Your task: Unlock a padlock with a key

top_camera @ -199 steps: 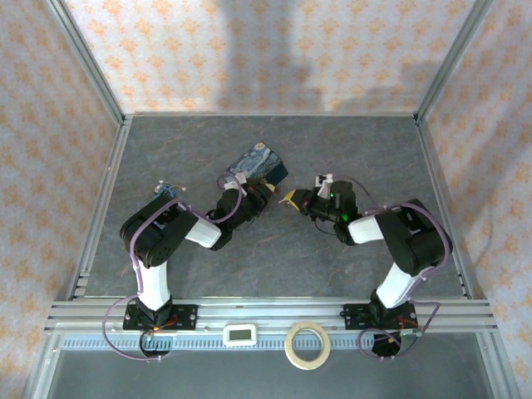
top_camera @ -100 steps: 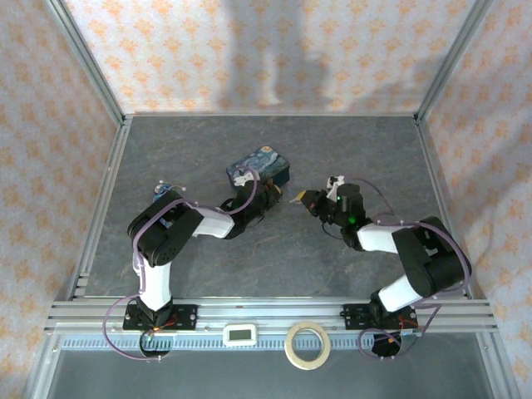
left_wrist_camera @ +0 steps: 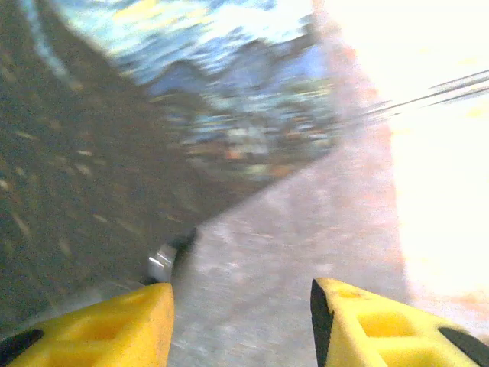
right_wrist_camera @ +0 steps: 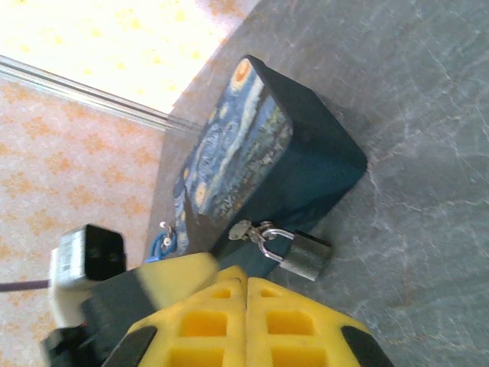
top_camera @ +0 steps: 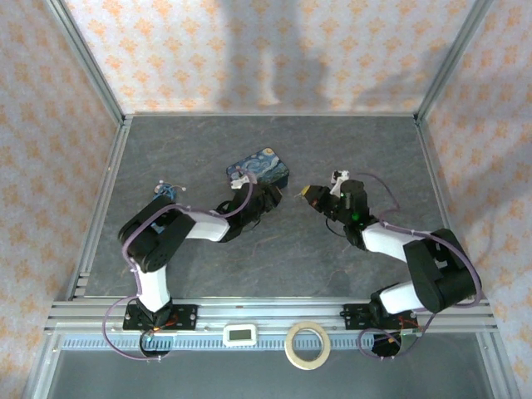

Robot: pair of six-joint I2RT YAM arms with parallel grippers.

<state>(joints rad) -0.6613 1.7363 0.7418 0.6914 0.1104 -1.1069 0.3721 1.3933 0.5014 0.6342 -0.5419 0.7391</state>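
On the grey tabletop [top_camera: 199, 158], towards its middle, we see one blue Starry-Night tin [top_camera: 259, 165] with both arms reaching for it from either side. We count two arms. The left one rises from its base at the near rail, bends at the elbow and stretches its forearm low and to the right, so the left claw [top_camera: 268, 198] sits just beside the tin's near edge. The right one folds back at its elbow and runs its forearm to the left, so the right claw [top_camera: 306, 193] points at the tin from a little way off, with a strip of bare tabletop between the two claws.

In the left wrist view the left claw [left_wrist_camera: 241, 321] stands open. Its two yellow fingers [left_wrist_camera: 114, 325] are well apart, with bare tabletop between them, and the tin [left_wrist_camera: 229, 99] is a blur ahead. In the right wrist view the right claw [right_wrist_camera: 246, 321] is closed, its two yellow fingers [right_wrist_camera: 206, 325] pressed flat together. We cannot tell whether anything is pinched between them.

We count one padlock [right_wrist_camera: 304, 254], small and grey. It lies on the tabletop touching the tin's [right_wrist_camera: 267, 153] dark side wall, and its thin shackle is hooked through the small silver hasp [right_wrist_camera: 243, 228] on the tin. It lies just ahead of the right claw's fingertips.

On the near rail we count one roll of tape [top_camera: 306, 343] and one small white device with a screen [top_camera: 241, 334]. One small blue item [top_camera: 166, 191] lies by the left arm's elbow.
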